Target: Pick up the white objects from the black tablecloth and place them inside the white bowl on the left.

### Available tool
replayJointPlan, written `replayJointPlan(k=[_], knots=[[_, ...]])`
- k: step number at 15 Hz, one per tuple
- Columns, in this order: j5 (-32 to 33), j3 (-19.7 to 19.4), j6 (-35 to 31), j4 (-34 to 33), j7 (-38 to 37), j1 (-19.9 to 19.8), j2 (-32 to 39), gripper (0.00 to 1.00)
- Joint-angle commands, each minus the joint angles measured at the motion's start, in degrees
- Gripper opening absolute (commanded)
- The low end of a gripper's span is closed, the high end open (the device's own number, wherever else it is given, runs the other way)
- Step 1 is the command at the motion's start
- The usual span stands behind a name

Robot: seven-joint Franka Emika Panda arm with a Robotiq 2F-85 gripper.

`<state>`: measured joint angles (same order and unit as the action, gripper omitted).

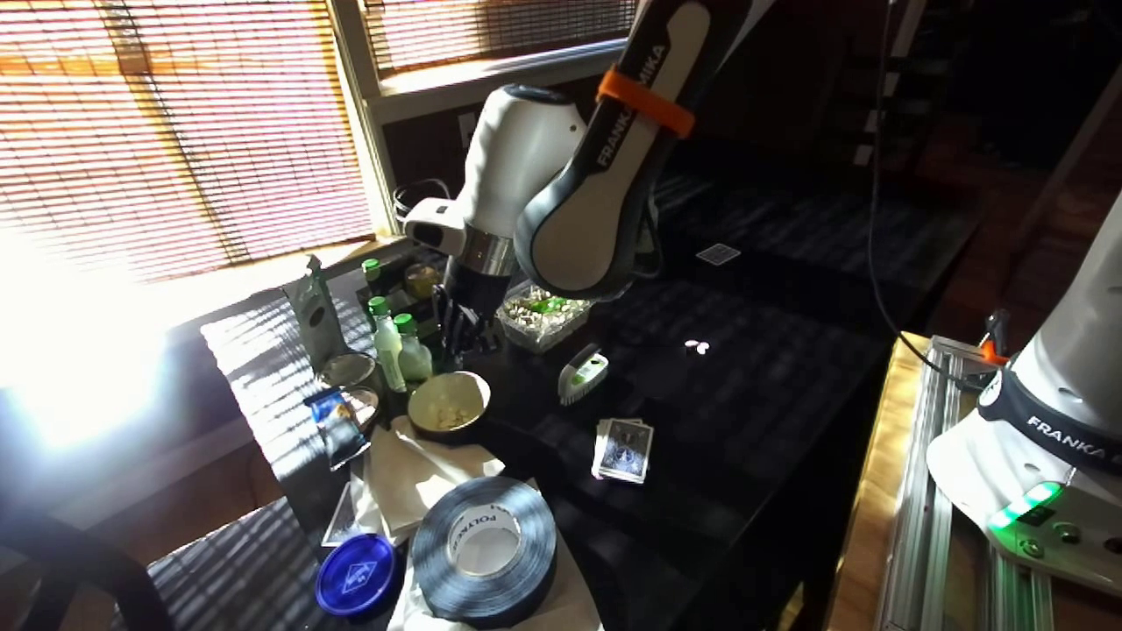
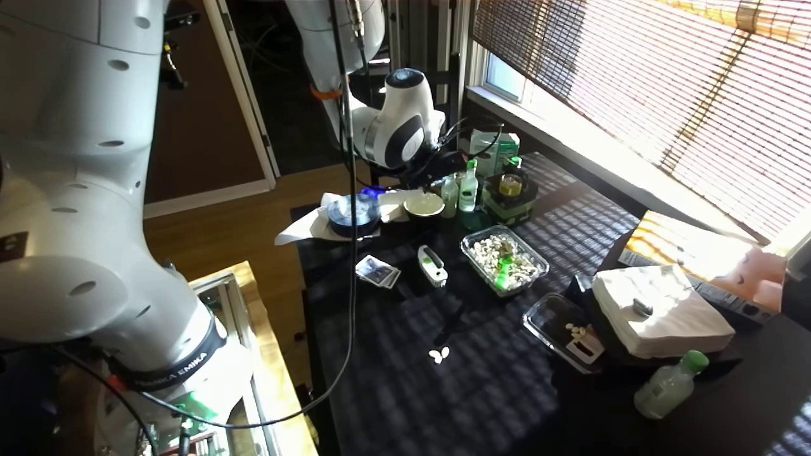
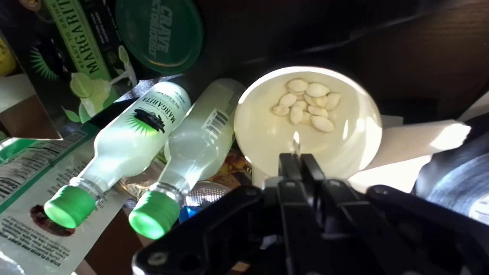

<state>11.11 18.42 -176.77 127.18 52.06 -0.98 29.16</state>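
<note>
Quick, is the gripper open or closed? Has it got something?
Gripper: closed, holding what looks like a white seed.

White bowl (image 3: 263, 128) partly hidden by pincer (image 3: 299, 156), tape roll (image 3: 452, 187) cropped in wrist view

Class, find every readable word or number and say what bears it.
"FRANKA EMIKA": robot base
"FRANK… …MIKA": arm, split by orange band
"POLYKEN": tape roll
"MARGARITA": bottle
"READY TO DRINK MARGARIT…": carton
"CRAVE …CTORIOUS…": green disc
Too small or blurred: pouch (mostly), blue disc, playing cards, barcode.
</note>
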Motion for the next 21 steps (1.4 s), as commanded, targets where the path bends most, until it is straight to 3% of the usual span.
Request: replayJointPlan(k=[1,4,7,9,11,13,15,19,21], knots=[[1.8,-0.3,1.2,-4.4,-1.8,1.3,4.3,0.42],[1.8,-0.4,0.9,-4.1,-2.1,0.8,3.8,0.62],[1.2,-0.1,-1.1,1.6,-2.7,-3.0,-1.2,0.83],[1.4,-2.1,-1.3,5.7,-3.8,-4.1,-5.1,0.97],[1.3,-4.5,-2.5,11.2,-5.1,-5.4,-9.6,1.00],[2.0,-10.3,-2.0,16.7,-8.1,-3.6,-14.6,1.00],[3.2,-20.6,0.3,21.2,-11.1,2.4,-19.4,1.00],[20.2,-39.0,8.8,24.3,-25.4,11.3,-23.3,1.00],[27.5,-42.5,15.3,24.2,-33.5,13.0,-23.8,1.00]])
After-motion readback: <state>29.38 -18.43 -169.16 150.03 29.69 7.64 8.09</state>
